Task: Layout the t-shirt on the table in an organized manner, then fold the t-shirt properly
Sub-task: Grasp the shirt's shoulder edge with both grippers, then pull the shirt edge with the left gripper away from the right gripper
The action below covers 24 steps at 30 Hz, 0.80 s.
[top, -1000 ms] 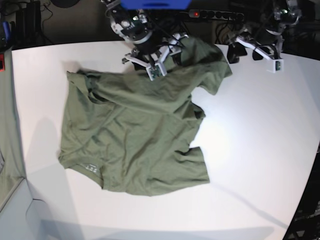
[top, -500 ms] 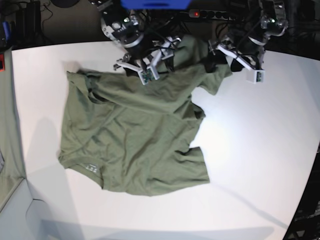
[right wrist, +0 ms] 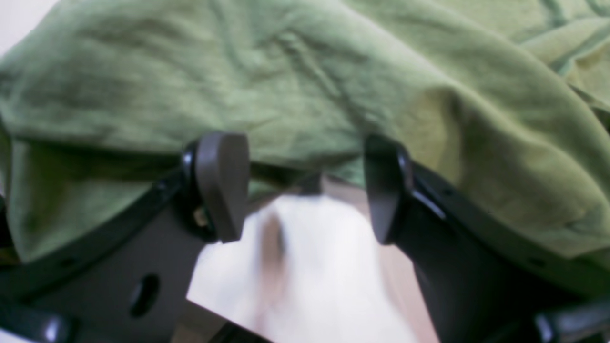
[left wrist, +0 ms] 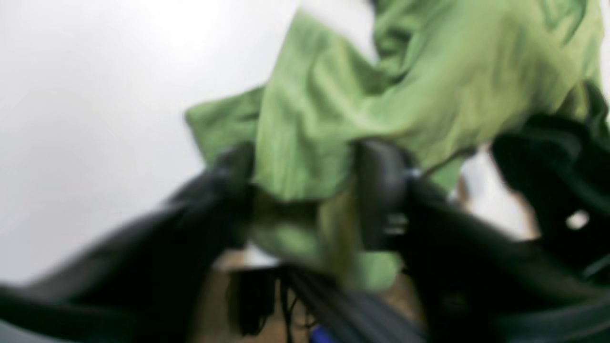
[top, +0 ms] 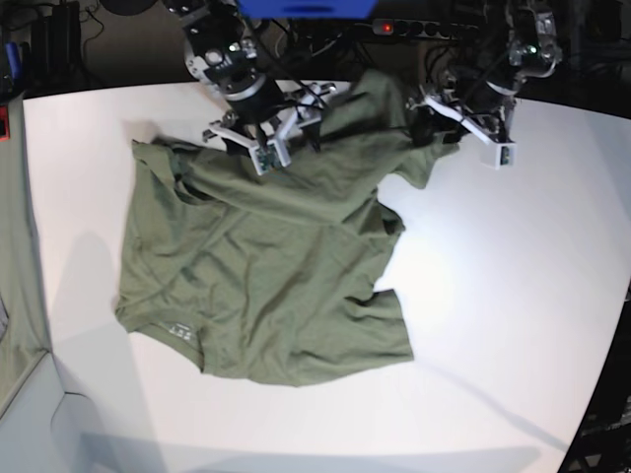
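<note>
Layout stage, judged from how the cloth lies: the t-shirt (top: 266, 286) is lying crumpled and part-doubled on the table (top: 493, 315), so spreading is coming before any fold.

Near the shirt's front hem edge, toward the camera in the base view, bare white tabletop is running wide, giving free room for pulling cloth flat. To the side of the shirt on that view's right, the surface is likewise lying bare out to the curved rim. On the other side, a separate green cloth strip (top: 15, 256) is hanging at the table's border, apart from the shirt.

At the shirt's far edge, both arms are working close to the back rim of the table, where little room remains. The left gripper (left wrist: 305, 195) is reaching over a bunched corner with cloth lying between its jaws; the wrist view is too blurred to say whether they are pinching it or standing off it. The right gripper (right wrist: 305, 186) is standing with jaws apart, cloth lying beyond the fingertips (right wrist: 221, 183) and nothing clamped between them.

The next move is probably calling for a firm pinch on each far corner, then a spreading pull away from each other; the doubled upper panel is likely needing to be flipped back first.
</note>
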Tool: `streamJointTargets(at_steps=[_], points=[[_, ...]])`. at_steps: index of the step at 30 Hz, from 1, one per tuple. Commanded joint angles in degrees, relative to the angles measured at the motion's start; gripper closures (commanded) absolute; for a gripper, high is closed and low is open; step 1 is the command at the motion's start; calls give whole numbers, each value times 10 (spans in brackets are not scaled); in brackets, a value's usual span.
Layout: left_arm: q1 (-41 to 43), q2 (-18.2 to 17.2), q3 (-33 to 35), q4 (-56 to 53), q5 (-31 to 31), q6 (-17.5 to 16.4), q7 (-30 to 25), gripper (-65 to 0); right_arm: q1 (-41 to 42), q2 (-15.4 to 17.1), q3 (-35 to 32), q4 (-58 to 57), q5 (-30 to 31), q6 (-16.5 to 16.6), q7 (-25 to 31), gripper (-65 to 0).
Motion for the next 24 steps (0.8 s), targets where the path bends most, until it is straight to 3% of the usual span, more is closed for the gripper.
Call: streamJointTargets(at_steps=[1,6,13,21,24], points=[[3,-2,-1,4,-7,-1,-5,-195,2,-3,-1,12,1,0,13,-385],[3,2,-1,4,-7,-1,-6,0,2,-3,-1,12,1,0,13,-385],[10,10,-8,79,-12,-1,-10,-2,3,-3,-1,13,1,0,13,-385],[-77,-17,-61,88,-172,4,-11,-3,3,-2,30,13,1,0,13,-385],[-118,-17,-93,88,-196,4,-10,-3,2,-2,49,13,1,0,10,-385]])
